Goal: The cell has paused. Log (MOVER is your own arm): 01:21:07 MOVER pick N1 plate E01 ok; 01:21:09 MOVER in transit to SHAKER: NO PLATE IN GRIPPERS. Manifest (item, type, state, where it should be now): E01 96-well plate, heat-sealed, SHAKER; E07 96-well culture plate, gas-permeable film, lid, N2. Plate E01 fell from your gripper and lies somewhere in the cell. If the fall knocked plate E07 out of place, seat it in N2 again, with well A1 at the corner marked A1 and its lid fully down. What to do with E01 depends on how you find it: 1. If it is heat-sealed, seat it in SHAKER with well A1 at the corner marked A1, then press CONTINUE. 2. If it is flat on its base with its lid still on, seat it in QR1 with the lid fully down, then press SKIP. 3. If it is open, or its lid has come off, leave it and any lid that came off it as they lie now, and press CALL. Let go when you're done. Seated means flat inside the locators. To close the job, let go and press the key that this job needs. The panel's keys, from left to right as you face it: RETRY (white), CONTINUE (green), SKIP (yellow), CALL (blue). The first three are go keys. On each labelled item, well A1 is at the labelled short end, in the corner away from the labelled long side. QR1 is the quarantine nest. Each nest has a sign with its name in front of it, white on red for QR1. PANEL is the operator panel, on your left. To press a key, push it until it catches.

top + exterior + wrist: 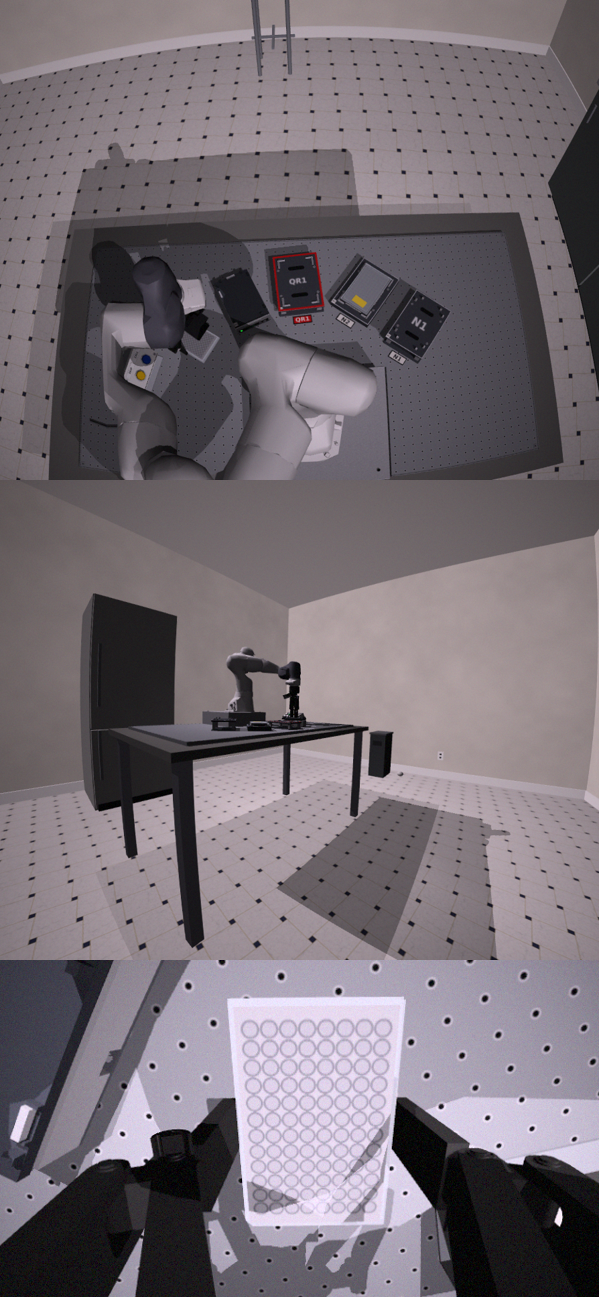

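My gripper (pixel 190 338) (pixel 293 714) (pixel 315 1121) is shut on plate E01 (pixel 202 345) (pixel 325 1073), its fingers along the two long sides. The plate faces up, pale, with rings of wells showing through a smooth, glossy top like a seal. No separate lid shows. It appears level over the perforated mat; its exact height is unclear. Plate E07 (pixel 370 283), with a yellow label, lies in nest N2, apparently flat. SHAKER (pixel 240 299) is the black unit with a green light, right of my gripper. The panel (pixel 153 377) shows blue (pixel 145 358) and yellow (pixel 140 375) keys; my arm hides the others.
Nest QR1 (pixel 298 295), outlined red, holds no plate and stands between SHAKER and N2. Nest N1 (pixel 419 324), without a plate, stands right of N2. My forearm and wrist pass over the panel's left side. The wrist view shows a dark unit's edge (pixel 71 1082) at left.
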### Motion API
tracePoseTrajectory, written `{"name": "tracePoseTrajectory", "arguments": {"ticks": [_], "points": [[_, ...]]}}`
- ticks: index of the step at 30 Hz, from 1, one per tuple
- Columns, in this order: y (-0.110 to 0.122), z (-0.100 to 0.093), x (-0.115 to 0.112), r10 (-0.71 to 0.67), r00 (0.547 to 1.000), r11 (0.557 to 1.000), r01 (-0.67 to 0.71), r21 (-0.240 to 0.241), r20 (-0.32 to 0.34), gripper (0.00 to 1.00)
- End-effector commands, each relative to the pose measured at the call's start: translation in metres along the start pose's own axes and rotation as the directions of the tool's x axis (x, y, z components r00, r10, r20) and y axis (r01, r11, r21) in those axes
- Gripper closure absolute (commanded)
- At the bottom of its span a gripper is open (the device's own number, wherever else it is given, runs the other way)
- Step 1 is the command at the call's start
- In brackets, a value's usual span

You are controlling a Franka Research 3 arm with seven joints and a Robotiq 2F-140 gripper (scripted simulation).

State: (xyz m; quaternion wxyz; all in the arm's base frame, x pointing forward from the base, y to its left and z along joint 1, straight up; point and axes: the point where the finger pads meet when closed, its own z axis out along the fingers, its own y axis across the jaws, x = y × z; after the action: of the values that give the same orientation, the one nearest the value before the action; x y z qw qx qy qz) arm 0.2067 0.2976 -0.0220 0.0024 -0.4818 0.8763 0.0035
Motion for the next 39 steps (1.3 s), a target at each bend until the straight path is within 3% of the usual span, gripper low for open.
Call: {"name": "tracePoseTrajectory", "arguments": {"ticks": [1,39], "points": [[0.001,-0.006,0.003,0.009,1.000,1.000,-0.009,-0.001,-0.009,0.90],[0.000,-0.084,0.002,0.009,1.000,1.000,-0.009,-0.001,-0.009,0.90]]}}
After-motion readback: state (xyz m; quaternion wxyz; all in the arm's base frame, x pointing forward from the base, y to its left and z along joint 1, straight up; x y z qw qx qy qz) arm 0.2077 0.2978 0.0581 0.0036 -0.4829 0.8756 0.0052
